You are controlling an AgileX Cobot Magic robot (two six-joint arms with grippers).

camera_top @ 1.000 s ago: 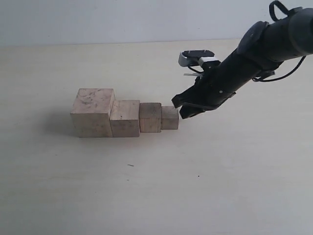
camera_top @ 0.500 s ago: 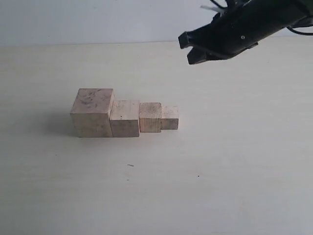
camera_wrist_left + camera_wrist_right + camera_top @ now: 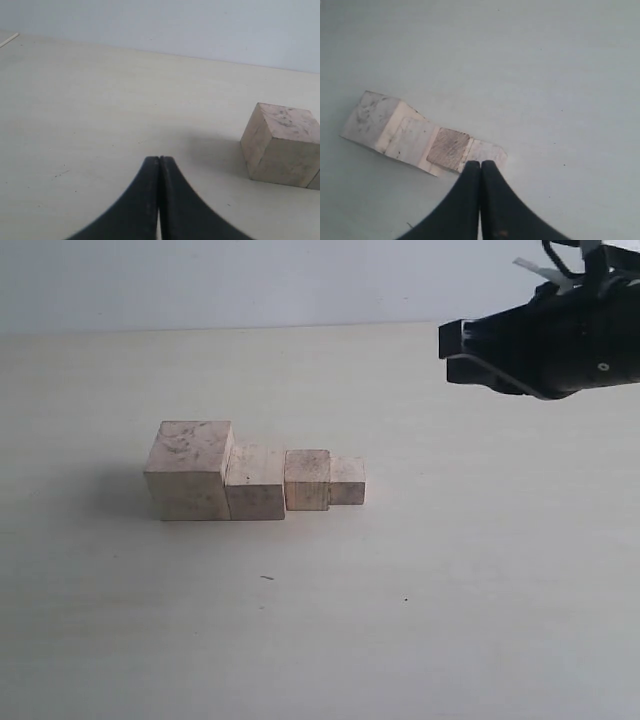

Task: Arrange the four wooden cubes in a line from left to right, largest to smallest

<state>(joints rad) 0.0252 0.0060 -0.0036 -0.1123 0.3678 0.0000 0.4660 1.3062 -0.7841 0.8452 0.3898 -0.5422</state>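
Note:
Four pale wooden cubes stand touching in a row on the table: the largest cube point(image 3: 190, 470) at the left, then the second cube point(image 3: 256, 481), the third cube point(image 3: 307, 480) and the smallest cube point(image 3: 347, 481) at the right. My right gripper point(image 3: 455, 353) hangs high at the upper right, well clear of the row, shut on nothing. Its wrist view looks down on the row, with the largest cube point(image 3: 370, 120) farthest from the right gripper point(image 3: 480, 164). My left gripper point(image 3: 159, 160) is shut and empty; the largest cube point(image 3: 281, 144) stands off to one side of it.
The pale table point(image 3: 420, 580) stretches bare around the row, with a few dark specks in front. A light wall point(image 3: 250, 280) runs along the back edge. The left arm does not show in the exterior view.
My right gripper has risen from beside the smallest cube and pulled back to the upper right. The cubes have stayed where they were.

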